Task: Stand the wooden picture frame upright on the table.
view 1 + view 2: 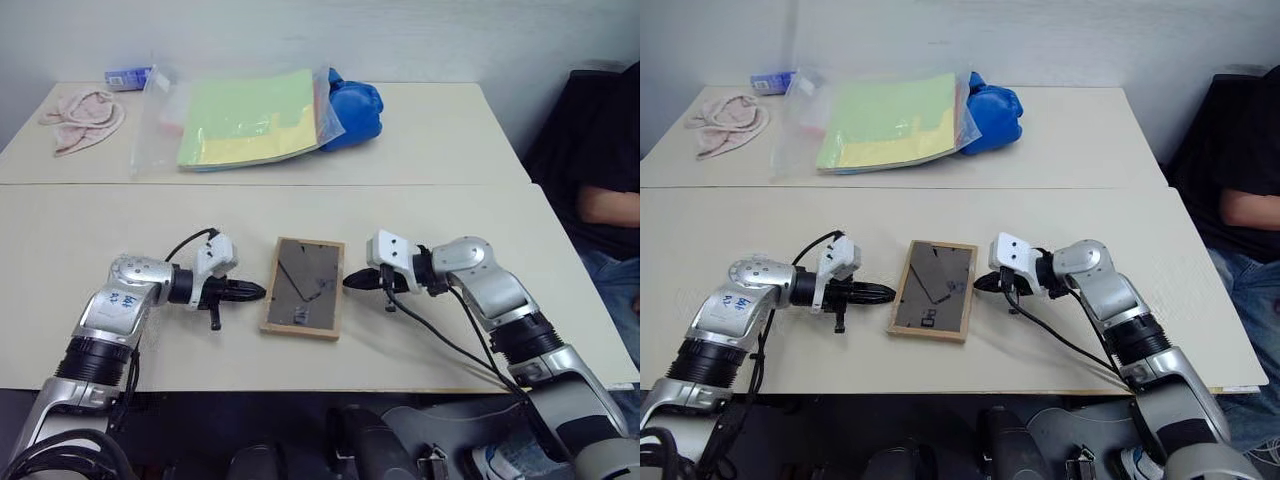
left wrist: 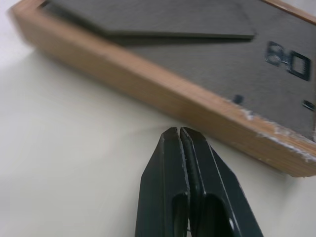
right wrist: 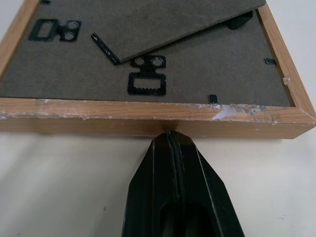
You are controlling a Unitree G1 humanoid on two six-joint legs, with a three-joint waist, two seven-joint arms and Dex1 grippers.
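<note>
1. Cream table (image 1: 100, 215) is carrying the work; along its far side are lying a green-yellow folder (image 1: 250, 118) in clear plastic, a blue bundle (image 1: 352, 108) and a pinkish cloth (image 1: 85, 115), all well away from both grippers.
2. Wooden picture frame (image 1: 303, 287) is lying flat, dark back panel and stand facing up, directly between the two grippers.
3. Left gripper (image 1: 256, 291) is sitting with its fingers pressed together, holding nothing; its tip is just beside the frame's near long edge, and contact cannot be told.
4. Right gripper (image 1: 352, 283) is likewise pinched closed and empty, its tip appearing to be touching the opposite long edge.
5. Step in hand, by my reading: bracketing the frame from both sides before tipping it up.
6. Next move is likely calling for one tip to be working under an edge while the other is bracing, then raising the frame onto its stand without letting it slide.
</note>
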